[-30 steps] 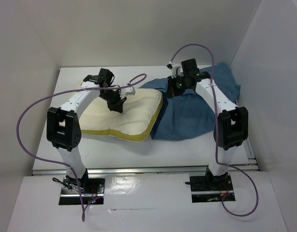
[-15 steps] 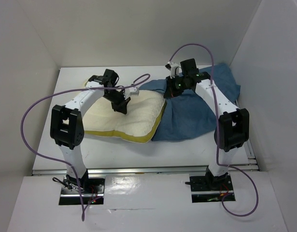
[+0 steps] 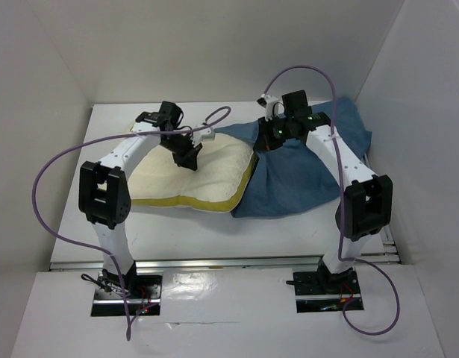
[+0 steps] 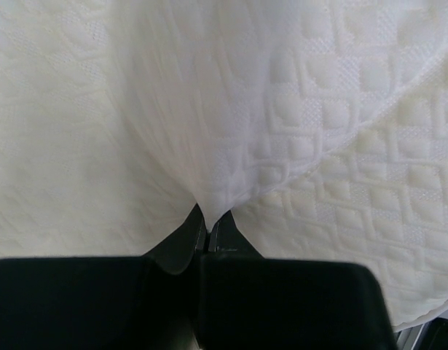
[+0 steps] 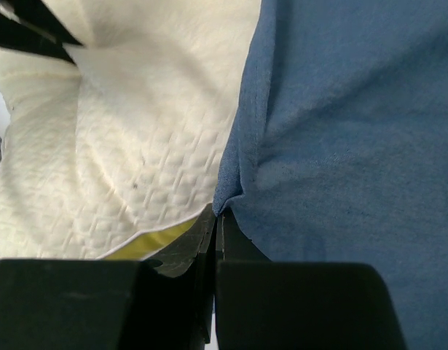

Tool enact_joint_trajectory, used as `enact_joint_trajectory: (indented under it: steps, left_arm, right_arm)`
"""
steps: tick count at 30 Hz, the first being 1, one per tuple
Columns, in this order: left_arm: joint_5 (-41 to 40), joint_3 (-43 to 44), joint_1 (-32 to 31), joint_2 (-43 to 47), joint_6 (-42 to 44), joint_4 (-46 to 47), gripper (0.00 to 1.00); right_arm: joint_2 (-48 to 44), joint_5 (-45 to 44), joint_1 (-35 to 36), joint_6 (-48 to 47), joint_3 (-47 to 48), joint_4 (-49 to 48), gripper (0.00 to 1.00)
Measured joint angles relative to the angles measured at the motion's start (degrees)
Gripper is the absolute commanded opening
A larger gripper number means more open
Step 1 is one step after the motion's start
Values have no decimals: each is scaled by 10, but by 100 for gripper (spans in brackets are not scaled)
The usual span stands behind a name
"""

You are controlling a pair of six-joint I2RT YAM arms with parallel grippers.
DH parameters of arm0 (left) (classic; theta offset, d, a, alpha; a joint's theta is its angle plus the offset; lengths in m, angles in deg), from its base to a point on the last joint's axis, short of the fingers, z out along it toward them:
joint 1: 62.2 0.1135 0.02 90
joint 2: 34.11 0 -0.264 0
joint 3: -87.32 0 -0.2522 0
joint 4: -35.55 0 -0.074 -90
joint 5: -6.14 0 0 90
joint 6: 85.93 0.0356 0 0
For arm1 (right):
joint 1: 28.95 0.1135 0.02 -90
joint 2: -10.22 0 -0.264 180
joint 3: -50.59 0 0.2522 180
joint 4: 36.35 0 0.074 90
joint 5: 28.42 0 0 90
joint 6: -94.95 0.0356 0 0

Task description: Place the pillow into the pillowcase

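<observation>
We see a white table closed in by plain white walls on three sides, a metal rail along its near edge.

No text, label, brand, number or sign could be read in any of the views.
</observation>
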State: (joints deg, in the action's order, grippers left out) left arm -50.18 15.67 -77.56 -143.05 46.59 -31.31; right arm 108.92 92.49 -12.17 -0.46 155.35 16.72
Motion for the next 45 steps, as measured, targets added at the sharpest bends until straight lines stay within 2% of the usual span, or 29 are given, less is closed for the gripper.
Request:
enact_joint_trajectory:
  steps: [10,22,30,37,45]
  left_arm:
    - [9,125,19,-80,-135,21,0]
    - [-90,129,12,-83,-304,88,0]
    - [-161,129,-12,-83,-384,117,0]
    - [-209,136,-29,-103,-442,135,0]
    - [-253,152,-46,-138,-461,142,0]
  right_arm:
    - [-10,13,16,-2,-36,5,0]
    - [-12,41,17,-4,-37,8,0]
    - [-12,66,34,-4,-37,12,0]
    - [-7,76,40,-2,-24,20,0]
    - [-7,89,72,-2,-19,24,0]
